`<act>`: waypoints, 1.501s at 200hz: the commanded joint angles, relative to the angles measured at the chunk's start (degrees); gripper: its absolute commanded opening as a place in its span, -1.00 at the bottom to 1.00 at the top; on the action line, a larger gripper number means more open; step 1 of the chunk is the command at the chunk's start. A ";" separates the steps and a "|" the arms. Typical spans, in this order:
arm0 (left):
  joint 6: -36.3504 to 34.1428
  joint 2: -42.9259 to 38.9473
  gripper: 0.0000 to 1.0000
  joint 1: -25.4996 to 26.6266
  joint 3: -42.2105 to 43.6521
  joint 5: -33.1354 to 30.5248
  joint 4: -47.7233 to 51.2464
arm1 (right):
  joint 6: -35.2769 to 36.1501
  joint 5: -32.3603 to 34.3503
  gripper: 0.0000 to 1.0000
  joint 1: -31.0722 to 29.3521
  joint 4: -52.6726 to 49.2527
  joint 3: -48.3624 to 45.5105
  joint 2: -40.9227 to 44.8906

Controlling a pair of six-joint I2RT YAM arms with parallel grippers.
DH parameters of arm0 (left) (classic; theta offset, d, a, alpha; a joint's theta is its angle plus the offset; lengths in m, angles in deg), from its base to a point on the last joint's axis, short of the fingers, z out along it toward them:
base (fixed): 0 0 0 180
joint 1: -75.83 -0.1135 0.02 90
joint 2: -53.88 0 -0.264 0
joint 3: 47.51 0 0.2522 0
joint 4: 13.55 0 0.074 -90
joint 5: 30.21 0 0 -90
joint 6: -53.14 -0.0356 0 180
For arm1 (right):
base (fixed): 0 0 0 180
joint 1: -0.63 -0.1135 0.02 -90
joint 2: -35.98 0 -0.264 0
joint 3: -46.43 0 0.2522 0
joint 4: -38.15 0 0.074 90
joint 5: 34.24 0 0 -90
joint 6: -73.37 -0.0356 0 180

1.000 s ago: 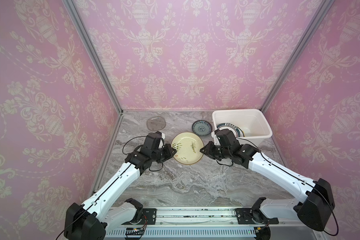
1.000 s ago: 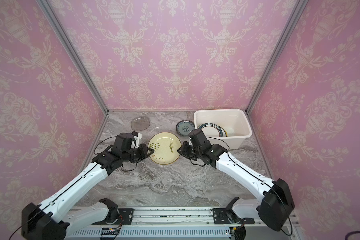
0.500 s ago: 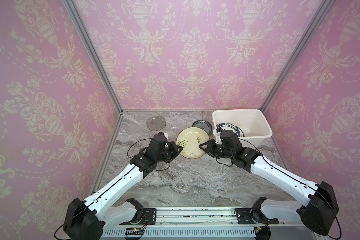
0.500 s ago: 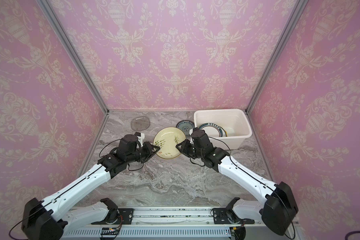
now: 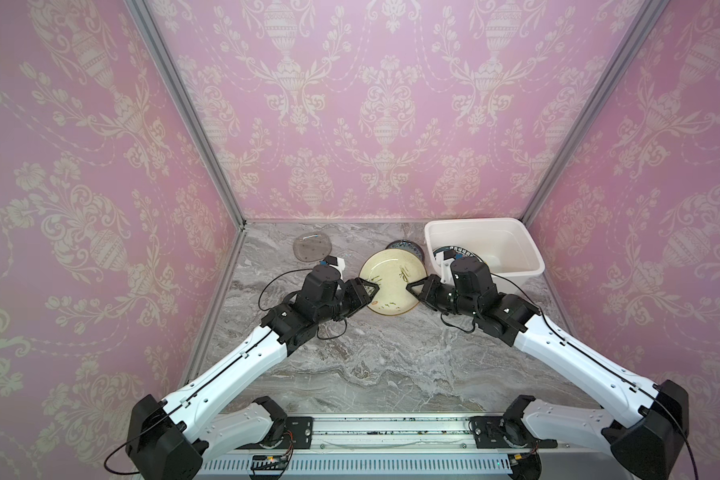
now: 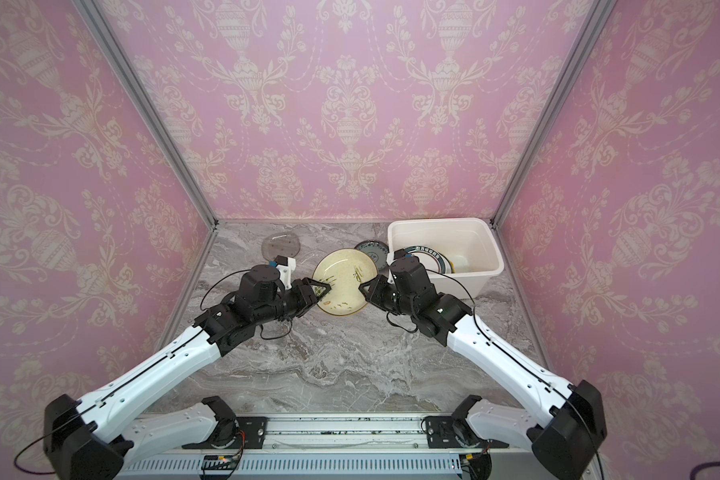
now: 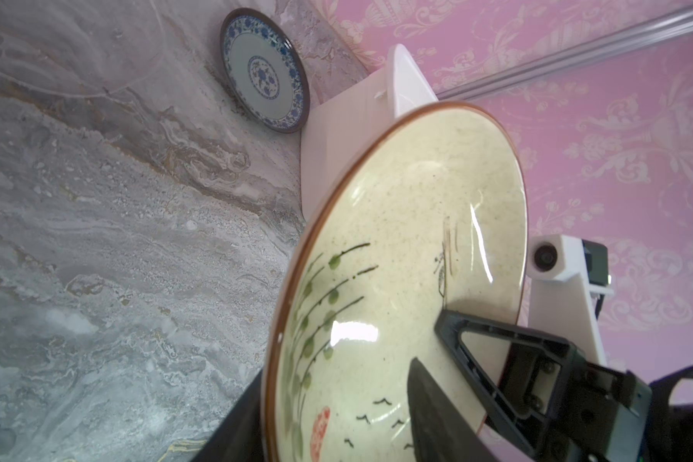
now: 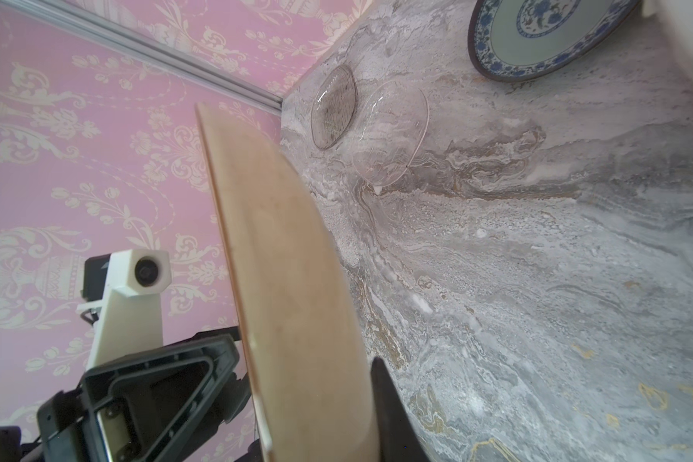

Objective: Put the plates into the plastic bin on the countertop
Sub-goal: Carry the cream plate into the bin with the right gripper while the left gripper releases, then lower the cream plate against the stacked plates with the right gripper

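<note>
Marble countertop (image 5: 371,353) has 3 plates (image 8: 537,36) unbinned, a dark-rimmed plate (image 6: 427,251) in the plastic bin (image 6: 481,249); right gripper (image 5: 411,287) grips the sprig plate (image 5: 391,286); left gripper (image 5: 371,290) jaws parted.

Around me pink wallpaper (image 5: 387,104) with cream urns covers three walls; grey metal posts (image 5: 190,124) stand in both back corners.

Left end effector (image 5: 371,291) seemingly unclamped now
</note>
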 commanded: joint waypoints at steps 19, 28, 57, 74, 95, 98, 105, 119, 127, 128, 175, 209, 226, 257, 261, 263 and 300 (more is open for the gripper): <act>-10.69 -2.64 0.69 0.31 -6.03 -1.57 0.67 | 5.50 1.00 -1.00 9.62 -6.22 6.75 3.51; -12.59 -2.29 0.79 0.27 -7.13 -1.12 1.66 | 6.10 0.54 -1.00 12.62 -7.20 7.88 3.28; -18.06 -0.23 0.99 0.31 -10.92 1.18 4.82 | 6.73 -3.16 -1.00 22.44 -7.76 12.44 0.49; -20.95 1.36 0.99 0.31 -13.50 2.07 7.31 | 6.33 -6.15 -1.00 27.59 -6.45 14.17 -2.21; -23.73 3.31 0.99 0.31 -16.26 1.95 10.12 | 6.14 -8.14 -1.00 32.76 -5.21 16.22 -5.82; -24.09 3.56 0.99 0.32 -16.52 1.86 10.44 | 6.14 -8.24 -1.00 33.32 -5.06 16.48 -6.39; -24.65 4.24 0.99 0.28 -17.17 1.66 11.09 | 6.14 -8.49 -1.00 34.57 -4.43 16.90 -7.60; -25.40 5.52 0.99 0.25 -18.22 1.28 12.13 | 5.95 -8.69 -1.00 36.62 -3.68 17.51 -9.99; -25.61 6.35 0.99 0.29 -18.67 1.18 12.39 | 6.05 -8.76 -1.00 37.44 -3.05 17.68 -11.37; -25.61 6.46 0.99 0.26 -18.75 1.15 12.44 | 6.09 -8.75 -1.00 37.50 -3.02 17.68 -11.53; -26.97 12.38 0.99 0.27 -24.96 0.91 16.16 | 8.39 -7.99 -1.00 38.81 -3.15 19.55 -19.30; -28.75 15.59 0.99 0.28 -29.53 0.06 19.79 | 12.20 -7.57 -1.00 38.79 -5.14 22.08 -23.60; -28.90 16.59 0.99 0.24 -30.52 -0.12 20.53 | 14.45 -7.18 -1.00 38.84 -6.49 22.69 -25.28; -28.79 18.50 0.99 0.30 -32.10 -0.03 21.56 | 17.35 -8.26 -1.00 38.79 -7.53 23.47 -28.62; -28.82 18.77 0.99 0.31 -32.39 0.05 21.78 | 17.69 -8.49 -1.00 38.84 -7.66 23.63 -29.13; -28.81 18.95 0.99 0.25 -32.54 0.03 21.91 | 17.84 -8.65 -1.00 38.80 -7.72 23.72 -29.38; -29.57 21.60 0.99 0.26 -35.33 0.66 23.80 | 19.67 -10.02 -1.00 38.70 -7.59 23.67 -32.46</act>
